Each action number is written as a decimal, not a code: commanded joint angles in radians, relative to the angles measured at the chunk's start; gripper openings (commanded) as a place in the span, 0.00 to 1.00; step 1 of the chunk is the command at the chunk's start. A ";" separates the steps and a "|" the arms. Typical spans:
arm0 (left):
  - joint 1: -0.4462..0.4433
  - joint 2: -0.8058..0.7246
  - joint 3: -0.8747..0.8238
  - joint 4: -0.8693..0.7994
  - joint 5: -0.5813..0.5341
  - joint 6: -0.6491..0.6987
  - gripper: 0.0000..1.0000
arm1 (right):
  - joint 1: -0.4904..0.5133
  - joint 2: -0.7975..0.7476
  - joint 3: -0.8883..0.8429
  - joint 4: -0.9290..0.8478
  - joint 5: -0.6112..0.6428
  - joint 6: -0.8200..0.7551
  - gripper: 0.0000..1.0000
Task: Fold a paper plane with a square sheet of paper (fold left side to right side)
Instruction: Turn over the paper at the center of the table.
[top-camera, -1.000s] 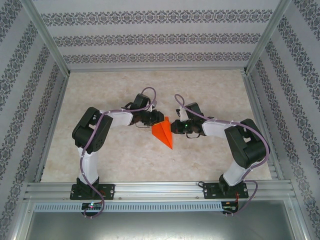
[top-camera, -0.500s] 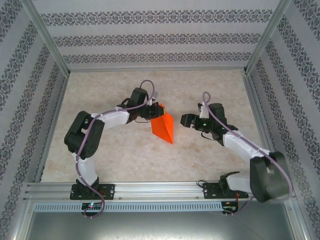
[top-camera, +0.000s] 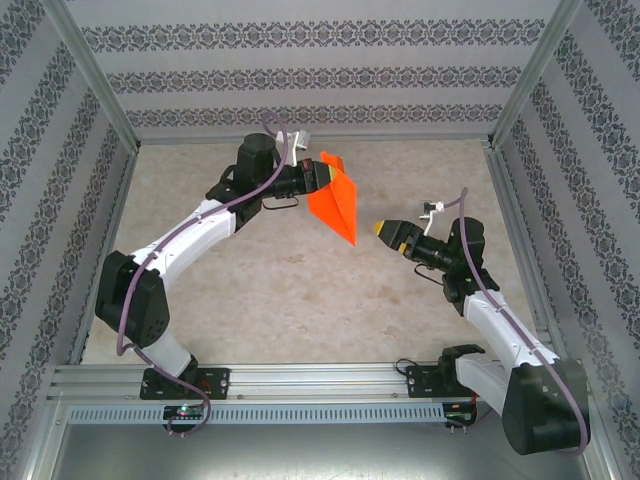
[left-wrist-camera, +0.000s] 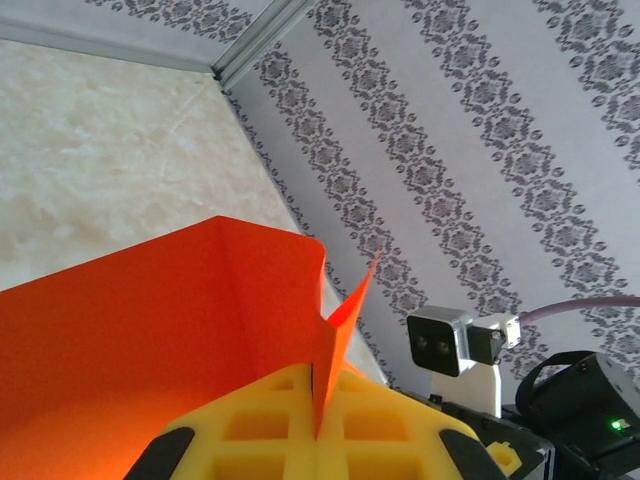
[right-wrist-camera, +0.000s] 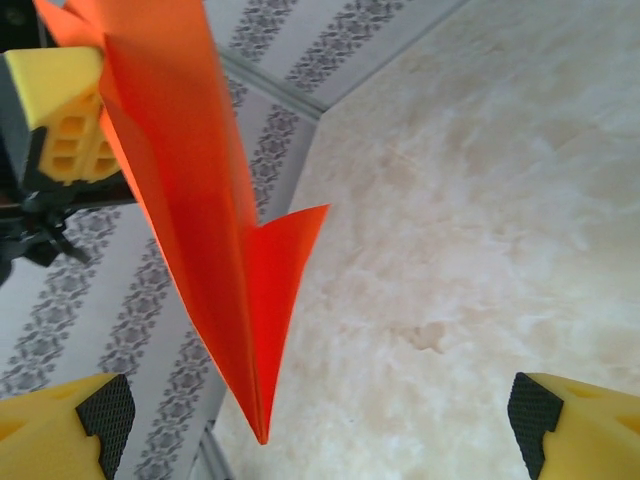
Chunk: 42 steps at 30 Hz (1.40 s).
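Observation:
The paper plane (top-camera: 335, 205) is a folded bright orange dart with its sharp tip pointing toward the near right, held up off the table. My left gripper (top-camera: 318, 178) is shut on its wide rear end. In the left wrist view the yellow pads (left-wrist-camera: 250, 430) pinch the centre fold (left-wrist-camera: 322, 390), and an orange wing (left-wrist-camera: 150, 340) spreads to the left. My right gripper (top-camera: 383, 232) stands open to the right of the tip, apart from the paper. In the right wrist view the paper plane (right-wrist-camera: 200, 210) hangs ahead of the wide-apart fingertips (right-wrist-camera: 70, 420), and the left gripper (right-wrist-camera: 65, 110) grips its top.
The marbled tabletop (top-camera: 260, 290) lies bare beneath both arms. Patterned walls (top-camera: 320, 80) and aluminium posts enclose the back and sides. A metal rail (top-camera: 320, 380) runs along the near edge. The right arm's wrist camera (left-wrist-camera: 440, 342) faces the left wrist view.
The right gripper has opened, let go of the paper plane and drawn back to the right. The left arm has stretched toward the back, lifting the plane with it.

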 joint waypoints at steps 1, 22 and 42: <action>0.011 -0.018 0.013 0.081 0.055 -0.056 0.01 | 0.056 0.014 -0.004 0.111 -0.071 0.062 0.98; 0.003 0.004 -0.048 0.208 0.116 -0.196 0.01 | 0.230 0.239 0.107 0.518 -0.095 0.257 0.59; 0.007 -0.031 -0.077 0.125 0.097 -0.129 0.45 | 0.216 0.121 0.140 0.087 -0.059 -0.021 0.13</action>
